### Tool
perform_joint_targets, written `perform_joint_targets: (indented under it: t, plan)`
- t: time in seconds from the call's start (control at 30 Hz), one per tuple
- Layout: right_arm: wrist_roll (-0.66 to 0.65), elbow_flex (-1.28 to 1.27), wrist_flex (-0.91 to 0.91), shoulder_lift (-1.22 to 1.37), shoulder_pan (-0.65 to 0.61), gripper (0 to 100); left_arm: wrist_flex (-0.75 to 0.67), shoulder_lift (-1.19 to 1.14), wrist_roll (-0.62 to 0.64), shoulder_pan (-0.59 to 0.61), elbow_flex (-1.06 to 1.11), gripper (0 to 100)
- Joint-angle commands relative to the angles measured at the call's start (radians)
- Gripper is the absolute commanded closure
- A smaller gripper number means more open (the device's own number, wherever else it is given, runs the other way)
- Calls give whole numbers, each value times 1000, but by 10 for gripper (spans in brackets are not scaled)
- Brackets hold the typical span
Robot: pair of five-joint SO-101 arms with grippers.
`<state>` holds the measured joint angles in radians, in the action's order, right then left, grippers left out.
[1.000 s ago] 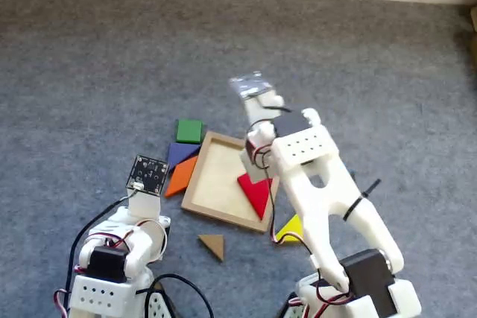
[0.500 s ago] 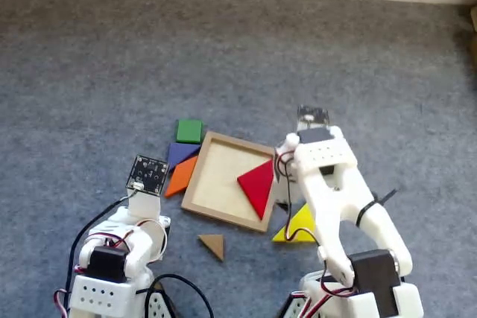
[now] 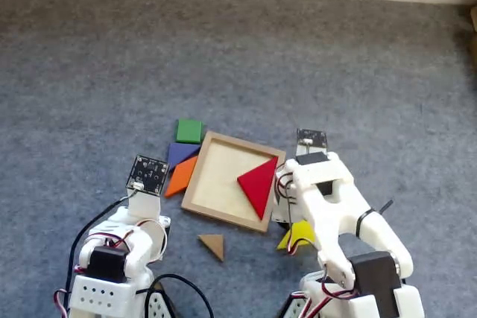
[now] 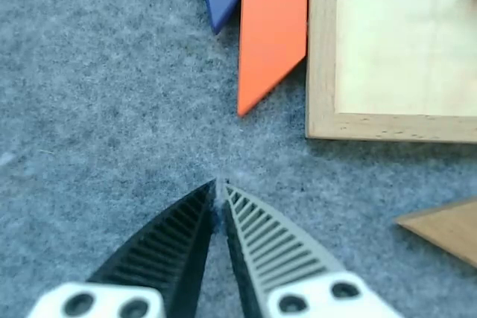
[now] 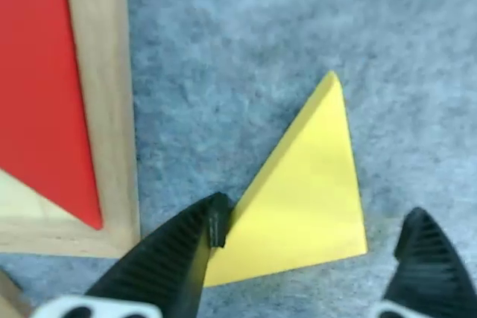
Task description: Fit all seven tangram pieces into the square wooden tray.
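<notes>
**Right arm back from the tray, now over the yellow triangle**

A second ago I had the right arm (image 3: pixel 332 202) stretched out over the far side of the tray (image 3: pixel 197 170). Half a second ago it was already off to the tray's side, and now it has drawn back further toward its base. It covers more of the yellow triangle (image 3: pixel 297 236) than before. The red triangle (image 3: pixel 258 182) lies uncovered inside the tray, against the side nearest that arm.

From the wrist camera, the right gripper (image 5: pixel 315 217) is spread wide across the yellow triangle. One fingertip touches the triangle's long edge and the other stands clear past its corner. The piece lies flat on the grey carpet (image 3: pixel 112 57), just beside the tray's rim.

The left gripper (image 4: pixel 218 191) has not moved. Its fingertips are pressed together over the carpet, near the orange parallelogram (image 4: pixel 274 27) and the tray's corner. The brown triangle (image 3: pixel 213 244) sits apart, just off the tray's near edge.
</notes>
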<state>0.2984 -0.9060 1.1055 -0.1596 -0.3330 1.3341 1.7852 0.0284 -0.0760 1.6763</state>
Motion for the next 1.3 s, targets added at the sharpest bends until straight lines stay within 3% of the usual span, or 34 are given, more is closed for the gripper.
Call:
perform_joint_targets:
  t: [0.0,0.23,0.77,1.27]
  plan:
    - [3,-10,-19,137,13,735,2,22,9,8,19,995]
    - [2,91,21,185,13,832,2,22,9,8,19,995]
    - [-210,355,266,179,12,923,2,22,9,8,19,995]
    - [-282,234,265,-314,5,954,2,22,9,8,19,995]
